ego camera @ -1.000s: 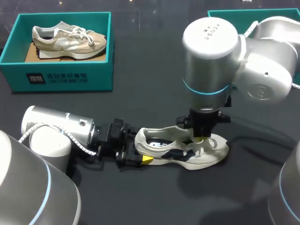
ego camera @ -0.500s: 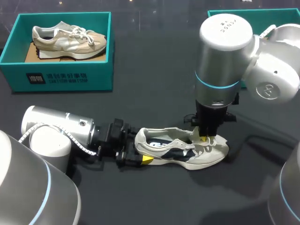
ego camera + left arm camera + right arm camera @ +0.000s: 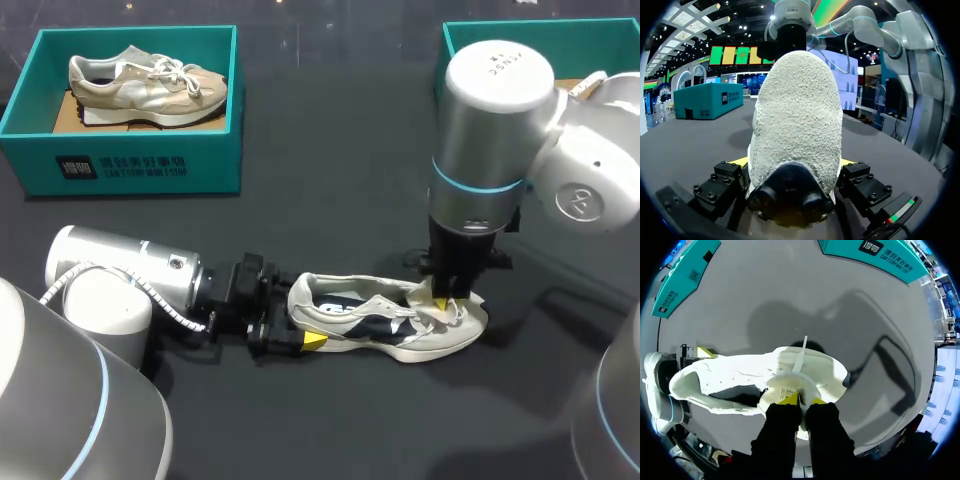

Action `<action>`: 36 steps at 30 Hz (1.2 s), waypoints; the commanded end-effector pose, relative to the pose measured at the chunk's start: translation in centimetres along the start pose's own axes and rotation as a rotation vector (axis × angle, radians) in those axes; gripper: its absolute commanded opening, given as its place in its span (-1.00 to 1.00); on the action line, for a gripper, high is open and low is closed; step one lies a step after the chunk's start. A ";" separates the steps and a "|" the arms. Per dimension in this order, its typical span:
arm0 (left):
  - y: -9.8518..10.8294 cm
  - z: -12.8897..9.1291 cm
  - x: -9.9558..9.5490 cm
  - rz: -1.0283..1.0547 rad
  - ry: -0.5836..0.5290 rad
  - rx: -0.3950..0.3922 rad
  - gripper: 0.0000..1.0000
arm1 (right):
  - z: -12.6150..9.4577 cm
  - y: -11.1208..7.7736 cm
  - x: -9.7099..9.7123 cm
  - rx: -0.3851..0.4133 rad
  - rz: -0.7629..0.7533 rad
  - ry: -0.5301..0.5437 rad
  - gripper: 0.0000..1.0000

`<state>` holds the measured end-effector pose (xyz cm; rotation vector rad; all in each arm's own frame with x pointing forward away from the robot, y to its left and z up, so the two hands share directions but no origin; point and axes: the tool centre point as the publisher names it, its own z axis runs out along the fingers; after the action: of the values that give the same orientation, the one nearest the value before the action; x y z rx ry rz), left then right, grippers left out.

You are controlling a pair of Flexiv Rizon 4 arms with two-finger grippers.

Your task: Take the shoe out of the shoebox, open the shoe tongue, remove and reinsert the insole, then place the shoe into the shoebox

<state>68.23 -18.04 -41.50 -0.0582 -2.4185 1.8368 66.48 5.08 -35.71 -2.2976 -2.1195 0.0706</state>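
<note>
Lying crosswise, shoe (image 3: 395, 342) toe pointing right, left gripper (image 3: 299, 325) clamping heel (image 3: 797, 115), right gripper (image 3: 440, 298) pinching tongue (image 3: 789, 385).

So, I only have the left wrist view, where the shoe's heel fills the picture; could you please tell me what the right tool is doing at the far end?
Observer: The right tool is shut on the tongue, pinching it from above near the toe end of the shoe.
Operator: Thank you. Is there another shoe anywhere on the table?
Observer: Yes, a beige shoe lies inside the teal shoebox at the far left of the head view.
</note>
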 end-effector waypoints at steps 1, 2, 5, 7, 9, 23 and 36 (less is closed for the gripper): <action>0.3 -0.2 0.2 0.000 -0.002 -0.001 -1.00 | 0.4 -0.1 -0.2 0.001 0.009 -0.006 -0.40; 0.3 -0.2 0.2 0.000 -0.002 -0.001 -1.00 | 0.4 -0.1 -0.2 0.004 0.012 -0.012 -0.35; 0.3 -0.2 0.2 0.000 -0.002 -0.001 -1.00 | 0.4 -0.1 -0.4 0.009 0.024 -0.027 -0.25; 0.3 -0.2 0.2 0.000 -0.002 -0.001 -1.00 | 0.3 -0.1 -0.5 0.011 0.030 -0.036 -0.22; 0.3 -0.2 0.2 0.000 -0.002 -0.001 -1.00 | 0.1 -0.1 -0.6 0.015 0.041 -0.056 -0.19; 0.3 -0.2 0.2 0.000 -0.002 -0.001 -1.00 | -1.8 0.4 -1.9 0.033 0.086 -0.214 -0.06; 0.3 -0.2 0.2 0.000 -0.002 -0.001 -1.00 | -8.3 -0.3 -0.9 -0.087 0.013 -0.306 -0.04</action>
<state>68.23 -18.02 -41.52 -0.0577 -2.4188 1.8365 67.04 3.67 -29.67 -2.4654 -2.2481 0.3412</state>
